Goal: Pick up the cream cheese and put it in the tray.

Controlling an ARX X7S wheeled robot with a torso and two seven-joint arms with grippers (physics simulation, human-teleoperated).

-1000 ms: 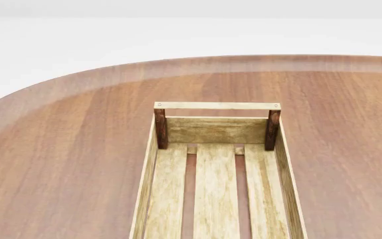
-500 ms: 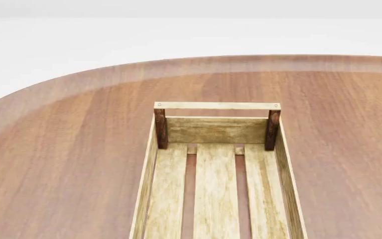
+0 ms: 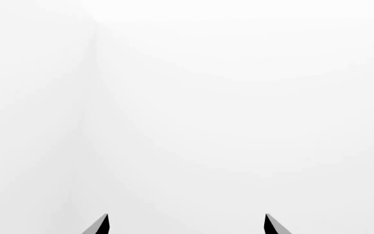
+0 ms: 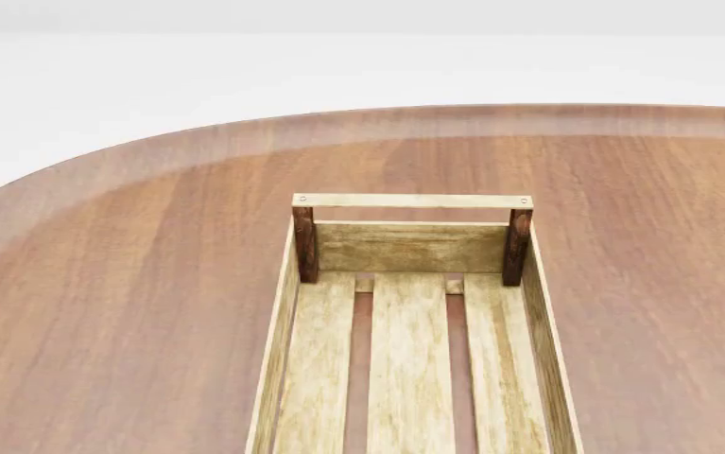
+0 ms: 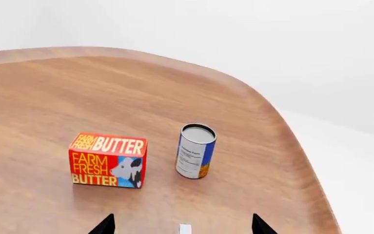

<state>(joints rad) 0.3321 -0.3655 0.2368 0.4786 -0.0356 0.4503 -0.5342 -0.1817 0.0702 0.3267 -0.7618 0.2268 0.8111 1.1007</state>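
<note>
White walls and a pale floor surround a rounded brown wooden table [image 4: 123,284] that fills most of the head view. At the lower centre of that frame stands the tray [image 4: 410,201], a long crate of light slats with dark corner posts; its bare slat floor holds nothing that we can see.

Our right wrist view looks down on another part of the same table. Left of centre stands a red-orange butter box [image 5: 107,160], and just beside it, at centre, an upright blue-and-white can [image 5: 195,150]. At the bottom edge, between the two dark tips of our right gripper [image 5: 182,225], a small white sliver shows: we judge this to be the cream cheese [image 5: 185,228], though too little is visible to be sure. The tips stand well apart, with nothing between them but that sliver.

Our left wrist view shows only blank white, with the two dark tips of our left gripper [image 3: 187,224] spread apart at the bottom edge, holding nothing.

We expect the cream cheese box to be light, stiff cardboard with smooth, slightly slippery faces. We would close on its two long flat sides, near the middle, with gentle pressure so the thin walls do not buckle.
</note>
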